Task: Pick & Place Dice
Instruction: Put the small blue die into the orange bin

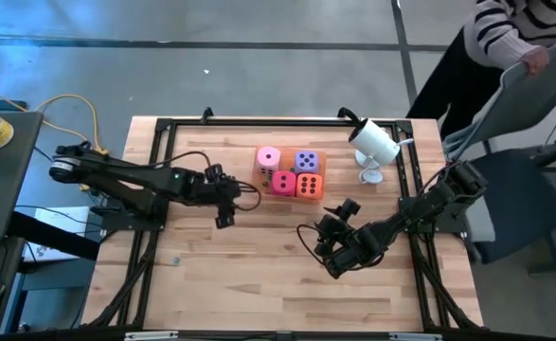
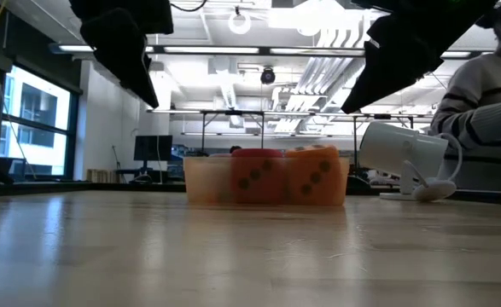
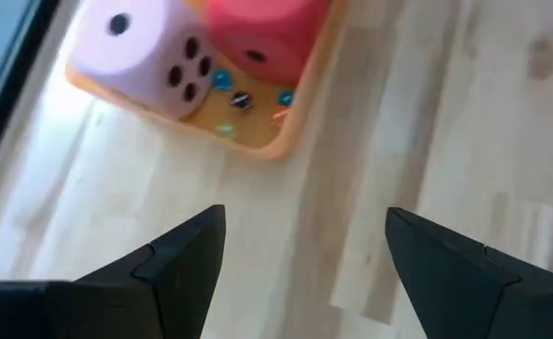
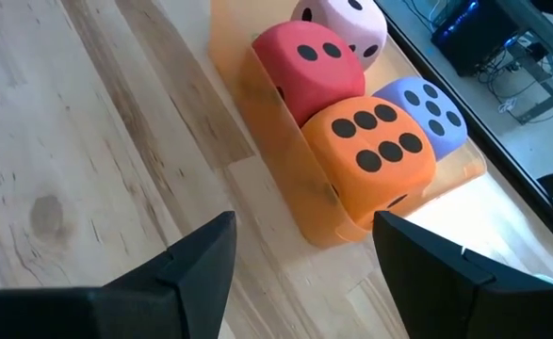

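Observation:
An orange see-through tray [image 1: 290, 192] sits on the table at the middle far side with four dice in it. The pink die [image 1: 268, 158] and the purple die [image 1: 306, 161] are in its far row. The red die [image 1: 284, 183] and the orange die [image 1: 308, 186] are in its near row. My left gripper [image 1: 232, 196] hangs open above the wood just left of the tray, nothing between its fingers [image 3: 177, 254]. My right gripper [image 1: 332, 218] stands open near and right of the tray, pointing at it, also with nothing between its fingers [image 4: 201, 254].
A white lamp-like device [image 1: 374, 147] stands right of the tray. Black frame rails [image 1: 259, 123] run around the tabletop. A person in a striped sleeve [image 1: 505, 38] stands beyond the far right corner. Bare wood [image 1: 259, 275] fills the near half.

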Available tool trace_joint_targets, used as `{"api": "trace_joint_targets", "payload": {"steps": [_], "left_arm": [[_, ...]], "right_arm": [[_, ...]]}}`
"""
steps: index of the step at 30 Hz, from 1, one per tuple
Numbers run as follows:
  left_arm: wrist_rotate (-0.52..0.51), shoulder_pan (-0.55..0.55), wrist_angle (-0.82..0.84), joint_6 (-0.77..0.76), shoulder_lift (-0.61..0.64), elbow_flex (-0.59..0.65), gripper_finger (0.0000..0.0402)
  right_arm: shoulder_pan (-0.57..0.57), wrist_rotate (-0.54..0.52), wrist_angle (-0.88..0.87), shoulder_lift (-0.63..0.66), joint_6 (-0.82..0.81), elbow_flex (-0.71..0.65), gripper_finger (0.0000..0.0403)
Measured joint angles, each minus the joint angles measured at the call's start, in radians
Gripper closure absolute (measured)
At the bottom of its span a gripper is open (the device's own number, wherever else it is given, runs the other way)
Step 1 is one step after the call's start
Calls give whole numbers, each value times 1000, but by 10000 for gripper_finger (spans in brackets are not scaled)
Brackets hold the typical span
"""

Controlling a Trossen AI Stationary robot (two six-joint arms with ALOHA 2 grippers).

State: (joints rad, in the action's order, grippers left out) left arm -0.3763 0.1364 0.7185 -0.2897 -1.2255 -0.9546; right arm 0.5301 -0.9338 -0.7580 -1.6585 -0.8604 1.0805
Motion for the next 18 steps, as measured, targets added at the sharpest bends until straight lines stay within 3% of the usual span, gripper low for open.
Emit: {"api": "trace_joint_targets", "payload": {"steps": [11, 18], "left_arm": [[-12, 7, 139, -102, 26, 0, 117], [118, 13, 159, -162, 26, 1, 117]], "right_arm": [[0, 2, 5, 0, 1, 0, 163], [0, 30, 5, 0, 19, 0, 163]]}}
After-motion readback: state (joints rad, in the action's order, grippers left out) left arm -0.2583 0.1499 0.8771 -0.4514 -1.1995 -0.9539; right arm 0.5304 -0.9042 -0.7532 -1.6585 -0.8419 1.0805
